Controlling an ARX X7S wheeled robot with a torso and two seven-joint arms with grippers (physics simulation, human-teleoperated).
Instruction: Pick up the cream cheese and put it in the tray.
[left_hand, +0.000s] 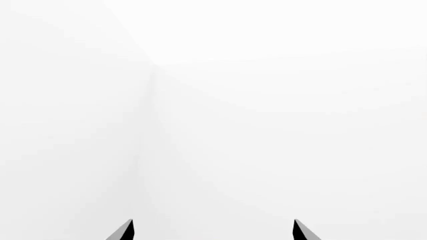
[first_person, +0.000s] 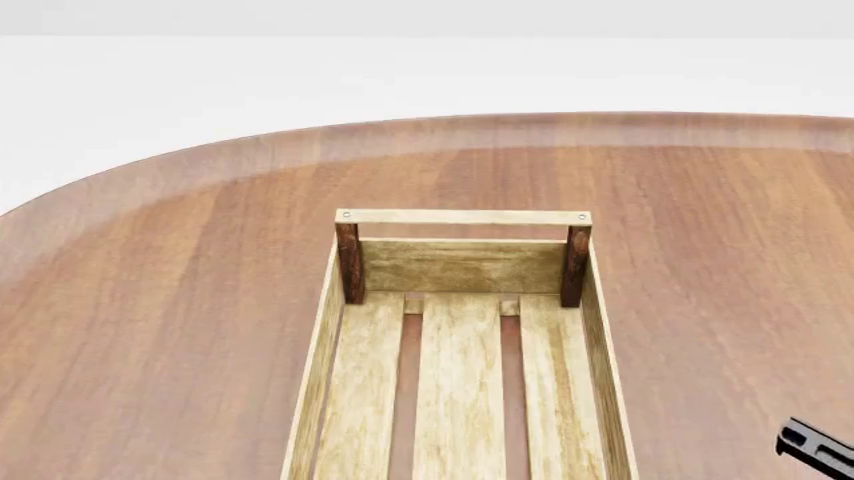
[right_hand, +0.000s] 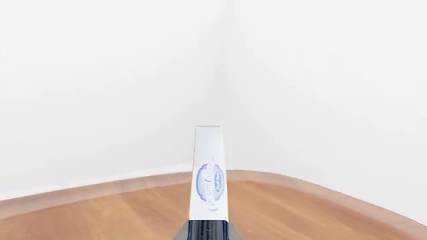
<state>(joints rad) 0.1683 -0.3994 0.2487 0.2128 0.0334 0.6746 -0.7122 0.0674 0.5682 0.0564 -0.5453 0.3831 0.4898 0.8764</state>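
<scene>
The cream cheese (right_hand: 208, 175), a thin white box with a pale blue logo, stands edge-on in the right wrist view, held above the wooden table. My right gripper (right_hand: 208, 233) is shut on its lower end. The tray (first_person: 463, 265), a light-wood slatted crate with dark corner posts and a handle bar, sits in the middle of the head view with nothing in the part that shows. In the left wrist view, my left gripper (left_hand: 213, 229) is open with nothing between its fingertips, facing bare white walls. The cream cheese is out of the head view.
The round brown wooden table (first_person: 160, 300) carries the tray; its curved far edge runs across the head view, with white floor and walls beyond. A dark piece of my right arm (first_person: 817, 448) shows at the lower right, beside the tray.
</scene>
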